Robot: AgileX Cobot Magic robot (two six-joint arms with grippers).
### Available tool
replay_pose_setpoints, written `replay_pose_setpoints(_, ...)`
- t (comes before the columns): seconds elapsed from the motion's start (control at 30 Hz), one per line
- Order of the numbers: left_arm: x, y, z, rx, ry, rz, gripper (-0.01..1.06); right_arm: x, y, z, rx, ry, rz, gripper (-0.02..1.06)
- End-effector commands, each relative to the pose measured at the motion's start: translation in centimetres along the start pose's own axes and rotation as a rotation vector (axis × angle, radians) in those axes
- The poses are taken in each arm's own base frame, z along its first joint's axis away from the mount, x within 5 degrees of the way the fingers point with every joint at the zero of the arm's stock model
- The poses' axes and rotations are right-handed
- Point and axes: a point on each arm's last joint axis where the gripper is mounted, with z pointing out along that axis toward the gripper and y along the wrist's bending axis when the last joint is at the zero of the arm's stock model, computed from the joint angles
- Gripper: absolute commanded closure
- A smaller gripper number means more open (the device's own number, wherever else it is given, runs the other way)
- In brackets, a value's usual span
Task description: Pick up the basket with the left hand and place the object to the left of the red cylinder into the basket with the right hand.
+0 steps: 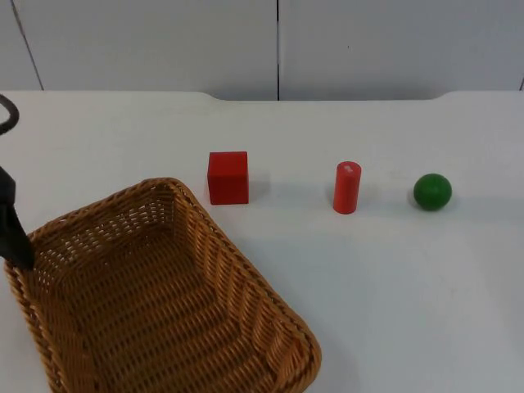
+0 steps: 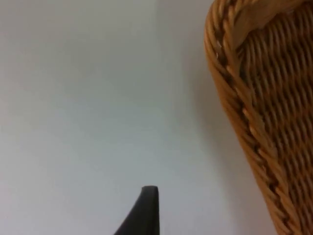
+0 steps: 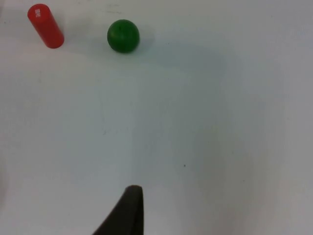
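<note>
The left gripper (image 1: 15, 246) is seen at the basket (image 1: 164, 303) rim, its closure indeterminable; the red cube (image 1: 228, 177), judged rigid and light, is best taken across flat faces.

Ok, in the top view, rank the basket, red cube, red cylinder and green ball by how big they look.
1. basket, by far the largest, though nearest the camera.
2. red cube.
3. red cylinder and green ball: too close to rank; the cylinder is taller, the ball wider.
</note>
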Motion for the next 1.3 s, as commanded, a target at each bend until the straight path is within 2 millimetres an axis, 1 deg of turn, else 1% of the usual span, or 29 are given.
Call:
replay_pose_setpoints(0.0,-0.3,-0.2,0.9,0.016,0.009,-0.033,0.14,-0.2,-0.1,-0.2,0.006,-0.021,0.006,-0.01)
replay_pose_setpoints(0.1,-0.3,-0.6,2.5,0.024,0.049,-0.055,0.14,-0.3,-0.1,-0.2,0.006,-0.023,0.006,-0.01)
replay_pose_setpoints(0.2,-0.3,-1.3,3.4,0.028,0.052,-0.042,0.14,-0.3,-0.1,-0.2,0.006,-0.025,0.006,-0.01)
replay_pose_setpoints(0.3,-0.1,-2.2,4.9,0.038,0.068,-0.053,0.18,-0.3,-0.1,-0.2,0.005,-0.025,0.008,-0.01)
replay_pose_setpoints(0.33,-0.1,-2.2,4.9,0.038,0.068,-0.053,0.18,-0.3,-0.1,-0.2,0.005,-0.025,0.008,-0.01)
replay_pose_setpoints(0.4,0.1,-2.8,6.1,0.036,0.076,-0.058,0.21,-0.3,-0.1,-0.2,0.005,-0.025,0.008,-0.01)
replay_pose_setpoints(0.47,0.3,-2.7,7.4,0.023,0.104,-0.078,0.21,-0.3,-0.1,-0.2,0.005,-0.025,0.008,-0.01)
replay_pose_setpoints(0.5,0.3,-2.7,7.4,0.023,0.104,-0.078,0.21,-0.3,-0.1,-0.2,0.005,-0.025,0.008,-0.01)
replay_pose_setpoints(0.53,0.4,-2.7,7.8,0.021,0.118,-0.096,0.22,-0.3,-0.1,-0.2,0.005,-0.025,0.008,-0.01)
replay_pose_setpoints(0.57,0.5,-2.6,8.2,0.016,0.131,-0.106,0.23,-0.3,-0.1,-0.2,0.005,-0.025,0.008,-0.01)
replay_pose_setpoints(0.63,0.7,-2.4,8.9,0.004,0.157,-0.114,0.30,-0.3,-0.1,-0.2,0.005,-0.025,0.008,-0.01)
replay_pose_setpoints(0.67,0.7,-2.4,8.9,0.004,0.157,-0.114,0.30,-0.3,-0.1,-0.2,0.005,-0.025,0.008,-0.01)
replay_pose_setpoints(0.7,0.8,-2.3,9.1,0.000,0.165,-0.115,0.35,-0.3,-0.1,-0.2,0.005,-0.025,0.008,-0.01)
replay_pose_setpoints(0.8,0.8,-2.3,9.2,-0.002,0.170,-0.116,0.59,-0.3,-0.1,-0.2,0.005,-0.025,0.008,-0.01)
replay_pose_setpoints(0.83,0.8,-2.3,9.2,-0.002,0.170,-0.116,0.59,-0.3,-0.1,-0.2,0.005,-0.025,0.008,-0.01)
replay_pose_setpoints(0.87,0.8,-2.3,9.2,-0.002,0.170,-0.116,0.74,-0.3,-0.1,-0.2,0.005,-0.025,0.008,-0.01)
replay_pose_setpoints(0.9,0.8,-2.3,9.2,-0.002,0.170,-0.114,0.84,-0.3,-0.1,-0.2,0.005,-0.025,0.008,-0.01)
replay_pose_setpoints(0.93,0.8,-2.3,9.2,-0.002,0.170,-0.112,0.93,-0.3,-0.1,-0.2,0.005,-0.025,0.008,-0.01)
replay_pose_setpoints(0.97,0.8,-2.3,9.2,-0.002,0.170,-0.112,0.93,-0.3,-0.1,-0.2,0.005,-0.025,0.008,-0.01)
replay_pose_setpoints(1.0,0.8,-2.3,9.2,-0.001,0.172,-0.104,1.05,-0.3,-0.1,-0.2,0.005,-0.025,0.008,-0.01)
replay_pose_setpoints(1.13,0.9,-1.9,9.1,0.006,0.201,-0.080,1.05,-0.3,-0.1,-0.2,0.005,-0.025,0.008,-0.01)
replay_pose_setpoints(1.2,0.5,-1.4,8.6,0.034,0.259,-0.017,1.05,-0.3,-0.1,-0.2,0.003,-0.025,0.006,-0.01)
replay_pose_setpoints(1.23,0.2,-0.9,8.0,0.070,0.322,0.035,1.05,-0.3,-0.1,-0.2,0.003,-0.025,0.006,-0.01)
replay_pose_setpoints(1.27,-0.2,-0.5,7.6,0.096,0.347,0.058,1.05,-0.3,-0.1,-0.2,0.003,-0.025,0.006,-0.01)
